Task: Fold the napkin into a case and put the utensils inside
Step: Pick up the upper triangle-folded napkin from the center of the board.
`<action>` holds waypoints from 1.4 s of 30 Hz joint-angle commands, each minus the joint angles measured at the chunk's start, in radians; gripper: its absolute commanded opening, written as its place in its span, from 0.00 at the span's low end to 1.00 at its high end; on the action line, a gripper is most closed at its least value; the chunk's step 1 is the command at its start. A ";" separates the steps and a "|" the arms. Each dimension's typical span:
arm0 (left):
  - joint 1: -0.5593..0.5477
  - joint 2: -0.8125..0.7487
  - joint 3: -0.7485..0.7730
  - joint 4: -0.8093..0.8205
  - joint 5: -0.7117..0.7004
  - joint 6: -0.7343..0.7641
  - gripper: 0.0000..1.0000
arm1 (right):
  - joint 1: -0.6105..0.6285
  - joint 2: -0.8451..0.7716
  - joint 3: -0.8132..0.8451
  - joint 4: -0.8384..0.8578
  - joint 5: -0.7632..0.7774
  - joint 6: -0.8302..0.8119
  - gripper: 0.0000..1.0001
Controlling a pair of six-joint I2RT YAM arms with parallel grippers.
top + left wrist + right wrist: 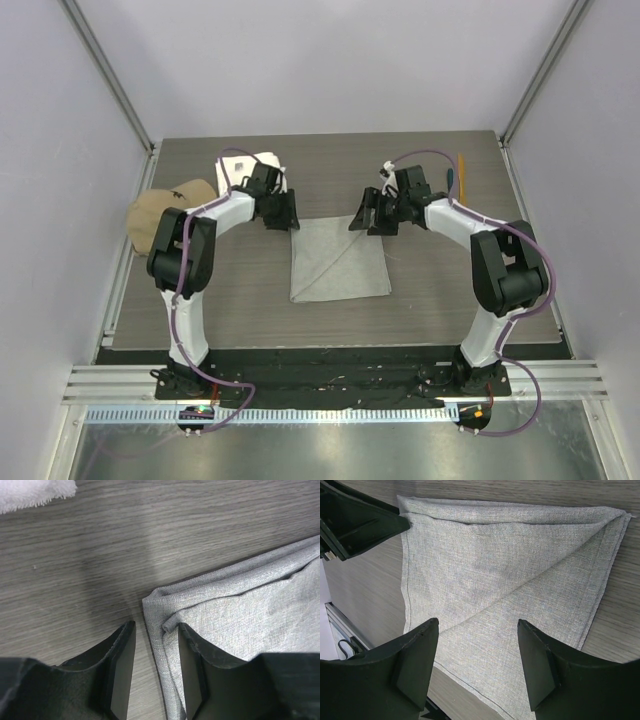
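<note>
Folded light-grey cloth napkin (340,260) lies mid-frame. Left gripper (156,627) stands half-open astride its upper-left corner (hem between, not clamped). Right gripper (477,624) is wide open and empty.

Napkin (338,258) mid-table, towel (268,160) behind-left, cap (165,212) at left edge, seemingly utensils (460,172) far right.

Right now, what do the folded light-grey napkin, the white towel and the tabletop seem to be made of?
Folded light-grey napkin: thin woven cloth, perhaps linen, matte; weave and stitched hem show. Thick white towel: terry, fuzzy looped pile. Grey-brown tabletop: wood or wood-look laminate, matte; streaked grain.
</note>
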 commanded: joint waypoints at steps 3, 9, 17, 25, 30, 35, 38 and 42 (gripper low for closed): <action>0.036 0.045 0.025 0.053 0.083 -0.014 0.43 | 0.024 -0.052 -0.005 0.032 -0.011 0.013 0.69; 0.058 0.051 0.042 0.084 0.148 -0.034 0.41 | 0.071 -0.038 -0.006 0.034 -0.009 0.019 0.69; 0.058 0.010 -0.011 0.104 0.183 -0.025 0.58 | 0.118 -0.023 -0.003 0.046 0.001 0.034 0.69; 0.058 0.004 -0.043 0.083 0.137 -0.014 0.51 | 0.131 -0.047 0.009 0.026 0.012 0.024 0.69; 0.056 0.014 -0.047 0.087 0.151 -0.007 0.45 | 0.134 -0.060 0.006 0.020 0.011 0.025 0.69; 0.056 0.007 -0.068 0.095 0.178 -0.014 0.49 | 0.145 -0.063 0.004 0.023 0.014 0.027 0.70; 0.056 -0.006 -0.094 0.101 0.175 -0.014 0.52 | 0.147 -0.055 0.003 0.025 0.011 0.025 0.70; 0.056 0.011 -0.091 0.092 0.166 -0.011 0.50 | 0.154 -0.054 -0.002 0.035 0.011 0.028 0.70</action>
